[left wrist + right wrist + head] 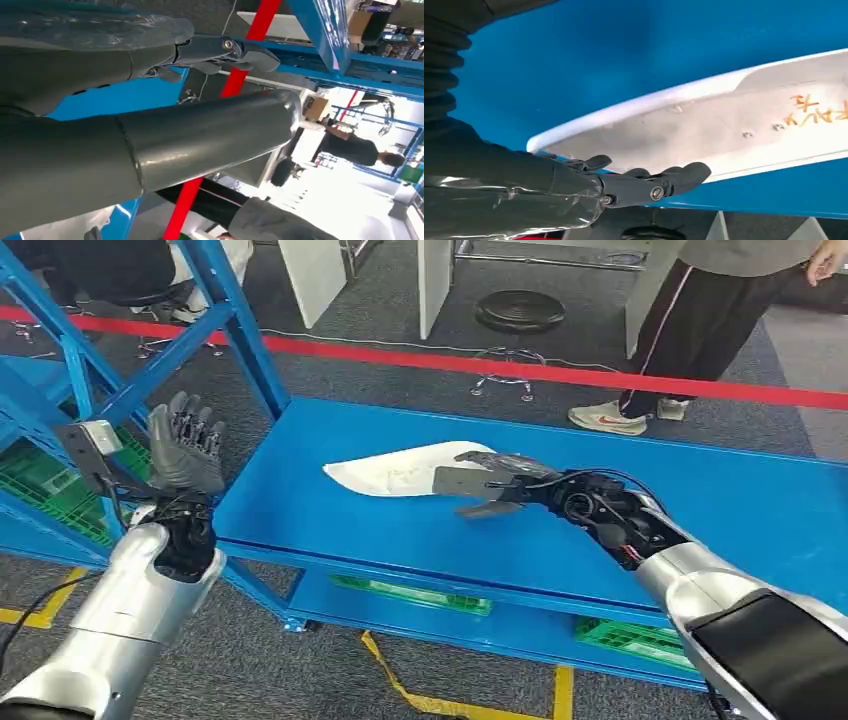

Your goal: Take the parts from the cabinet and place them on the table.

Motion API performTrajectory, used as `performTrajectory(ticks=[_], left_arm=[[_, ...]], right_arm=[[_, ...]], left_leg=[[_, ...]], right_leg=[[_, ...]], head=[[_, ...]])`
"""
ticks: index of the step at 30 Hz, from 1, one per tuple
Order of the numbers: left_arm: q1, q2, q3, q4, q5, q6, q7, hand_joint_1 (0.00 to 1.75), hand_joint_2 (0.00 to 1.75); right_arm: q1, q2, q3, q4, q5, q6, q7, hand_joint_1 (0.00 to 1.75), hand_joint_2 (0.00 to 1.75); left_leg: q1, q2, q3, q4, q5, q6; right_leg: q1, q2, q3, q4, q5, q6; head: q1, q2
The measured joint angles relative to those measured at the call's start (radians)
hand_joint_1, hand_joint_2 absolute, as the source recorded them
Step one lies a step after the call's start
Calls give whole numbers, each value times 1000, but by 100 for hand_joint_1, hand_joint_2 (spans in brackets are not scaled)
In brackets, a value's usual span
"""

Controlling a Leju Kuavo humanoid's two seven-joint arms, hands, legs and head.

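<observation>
A long white curved part [400,472] lies flat on the blue table [720,505], left of its middle. My right hand [495,485] reaches over the part's right end with fingers stretched out flat, touching or just above it, gripping nothing. In the right wrist view the dark fingers [659,182] lie along the edge of the white part [724,125], which bears orange writing. My left hand [187,445] is raised beside the table's left end with fingers spread upward and empty; its grey thumb [200,135] and fingers [225,50] show apart in the left wrist view.
The blue cabinet frame [240,330] rises at the left, with green crates [50,480] on its shelves. More green crates [410,592] sit under the table. A person [690,320] stands beyond the table's far right, past a red barrier tape [450,362].
</observation>
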Motion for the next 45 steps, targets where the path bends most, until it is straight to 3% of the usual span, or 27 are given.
performTrajectory(ticks=[21, 22, 39, 40, 45], left_arm=[[1, 0, 0, 0, -8, -2, 2, 0, 0], [1, 0, 0, 0, -8, -3, 2, 0, 0], [0, -2, 0, 8, -10, -4, 6, 0, 0], [0, -2, 0, 8, -10, -3, 6, 0, 0], [0, -2, 0, 8, -11, 5, 6, 0, 0]], right_arm=[[0, -6, 0, 7, 22, -18, 10, 0, 0], [0, -7, 0, 8, 23, -18, 15, 0, 175], [22, -32, 34, 32, 115, 18, 46, 0, 175], [24, -32, 37, 33, 121, 19, 45, 0, 0], [29, -32, 53, 37, 124, 32, 43, 0, 0]], left_leg=[[0, 0, 0, 0, 0, 0], [0, 0, 0, 0, 0, 0], [0, 0, 0, 0, 0, 0], [0, 0, 0, 0, 0, 0], [0, 0, 0, 0, 0, 0]], right_leg=[[0, 0, 0, 0, 0, 0], [0, 0, 0, 0, 0, 0], [0, 0, 0, 0, 0, 0], [0, 0, 0, 0, 0, 0], [0, 0, 0, 0, 0, 0]], head=[[3, 0], [3, 0], [4, 0], [4, 0], [5, 0]])
